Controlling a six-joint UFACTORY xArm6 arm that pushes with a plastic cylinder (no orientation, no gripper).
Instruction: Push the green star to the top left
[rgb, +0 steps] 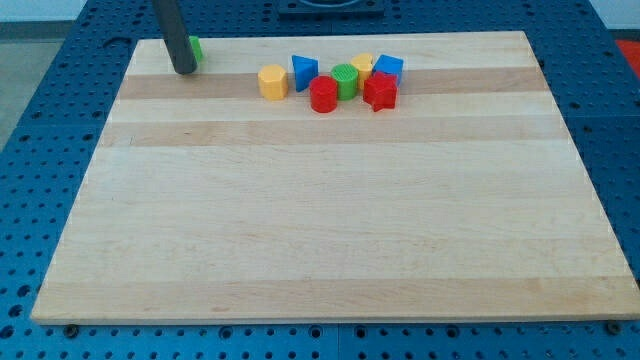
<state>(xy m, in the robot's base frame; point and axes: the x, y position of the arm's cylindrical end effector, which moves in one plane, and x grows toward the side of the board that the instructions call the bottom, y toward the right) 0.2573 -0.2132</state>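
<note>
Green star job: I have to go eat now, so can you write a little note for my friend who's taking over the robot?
My tip is down on the board near its top left corner. The green star peeks out just behind the rod, to the view's right of it; whether they touch cannot be told.
Done: the star is already up in the top left corner area.
Left: probably nothing, maybe a tiny nudge left.
The other blocks cluster along the top middle, well apart from the star.
</note>
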